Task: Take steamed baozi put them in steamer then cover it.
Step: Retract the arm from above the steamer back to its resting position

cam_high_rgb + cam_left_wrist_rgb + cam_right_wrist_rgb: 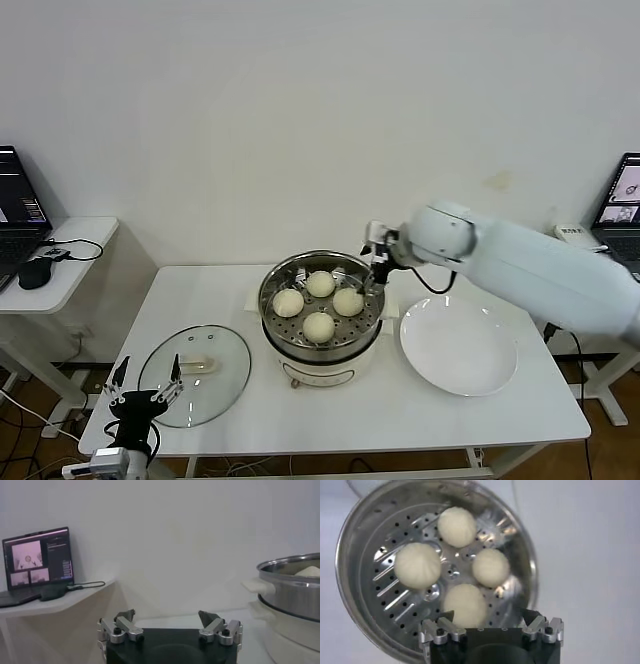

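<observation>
All four baozi (456, 526) lie in the steamer (272, 300). My right gripper (492, 628) hangs over its rim, empty with fingers spread. My left gripper (146, 392) waits spread near the cover (236, 372); a careless grasp could let the glass slip off the table (420, 420).

My right arm reaches out across the front, its right gripper (490, 625) spread wide; my left gripper (170, 622) is held above the table, open too.
</observation>
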{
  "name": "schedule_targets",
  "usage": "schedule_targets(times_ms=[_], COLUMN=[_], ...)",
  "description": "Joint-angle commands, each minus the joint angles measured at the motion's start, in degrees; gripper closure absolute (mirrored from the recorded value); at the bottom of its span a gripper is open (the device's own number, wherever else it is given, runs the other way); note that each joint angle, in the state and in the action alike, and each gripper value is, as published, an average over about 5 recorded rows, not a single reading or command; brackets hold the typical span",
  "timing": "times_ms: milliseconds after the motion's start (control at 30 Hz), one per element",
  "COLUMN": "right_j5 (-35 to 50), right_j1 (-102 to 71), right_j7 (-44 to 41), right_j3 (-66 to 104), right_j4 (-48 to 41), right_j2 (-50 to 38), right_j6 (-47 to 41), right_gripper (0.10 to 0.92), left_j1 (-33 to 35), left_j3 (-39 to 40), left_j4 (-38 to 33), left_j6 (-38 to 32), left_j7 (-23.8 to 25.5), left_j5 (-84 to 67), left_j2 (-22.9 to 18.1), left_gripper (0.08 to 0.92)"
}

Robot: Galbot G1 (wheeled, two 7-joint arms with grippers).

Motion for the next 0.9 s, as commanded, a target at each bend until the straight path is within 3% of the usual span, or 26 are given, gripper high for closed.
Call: schedule_targets(times_ms=[33,233,400,533,667,900], right_j5=[3.1,-3.6,-10.9,-12.1,-12.2,-15.2], right_j1=[-45.1,-77.1,-89.7,-94.8,-98.1,-105.9], right_j7=[25.2,24.4,19.2,15.9,14.1,15.8], right_j3=[40.9,72.5,86.5,93.2,97.5,101.4], right_j4=[15.4,14.9,12.7,10.5,10.3,12.6], right_j2=[-16.8,-3.8,12.9,23.7,31.7,39.4], right_j6=[22.2,37.8,48.6,55.5,56.7,54.5], right_gripper=[0.203,0.203,0.202,0.203,0.203,0.203], left_j1=[-0.1,0.1,0.3,0.4,-0.2,-0.3], left_j3=[0.3,1.3,1.7,2.1,1.6,-4.5], left_j4=[0.1,0.0,0.9,2.8,5.9,10.9], left_j6=[-0.1,-0.4,-1.7,-4.4,-9.0,-14.2], left_j7=[-0.1,-0.3,-1.0,-2.7,-6.4,-11.7], left_j5=[0.2,1.9,5.1,11.8,26.2,64.5], left_j2=[-0.2,-0.5,-0.8,-0.8,-0.9,-0.3], left_gripper=[0.177,0.177,0.177,0.177,0.177,0.177])
